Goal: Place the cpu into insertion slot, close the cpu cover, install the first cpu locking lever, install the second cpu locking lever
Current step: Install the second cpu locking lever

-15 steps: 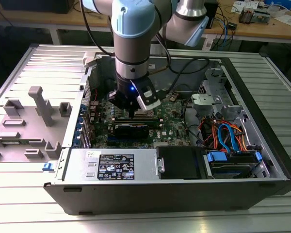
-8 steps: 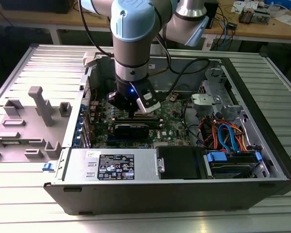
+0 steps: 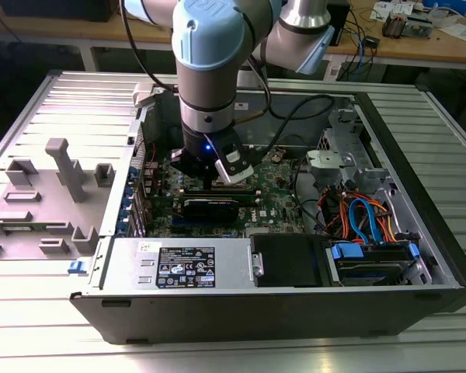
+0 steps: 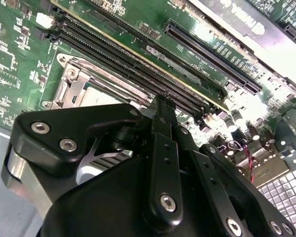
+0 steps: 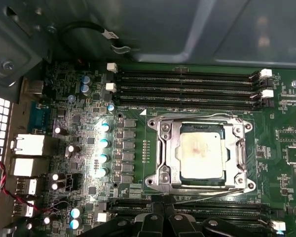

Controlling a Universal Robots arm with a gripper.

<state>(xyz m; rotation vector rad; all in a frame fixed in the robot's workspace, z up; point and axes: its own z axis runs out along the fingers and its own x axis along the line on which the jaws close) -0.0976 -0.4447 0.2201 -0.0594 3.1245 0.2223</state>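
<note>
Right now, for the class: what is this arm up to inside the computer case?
A robot arm reaches down into an open computer case, its gripper low over the green motherboard. In the first wrist view the cpu already sits in the insertion slot, and the cpu cover lies closed over it, framing its metal top. The gripper holds nothing visible and hangs just beside the socket, near the memory slots.

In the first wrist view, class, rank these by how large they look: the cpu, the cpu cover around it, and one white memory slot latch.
1. the cpu cover, whose frame surrounds the chip
2. the cpu, seated in the cover's window
3. the white memory slot latch, much the smallest, though it lies farther along the board
</note>
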